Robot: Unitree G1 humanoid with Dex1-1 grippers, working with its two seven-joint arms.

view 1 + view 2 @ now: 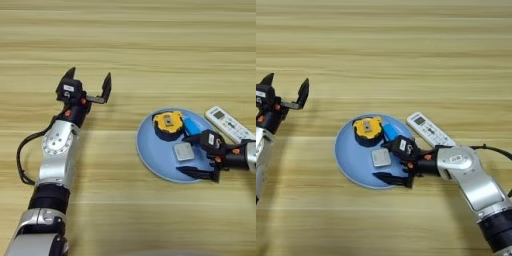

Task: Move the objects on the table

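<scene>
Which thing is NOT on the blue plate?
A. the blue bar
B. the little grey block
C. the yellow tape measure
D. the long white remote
D. The white remote lies on the wooden table just right of the blue plate, while the tape measure, grey block and blue bar all sit on the plate.
</scene>
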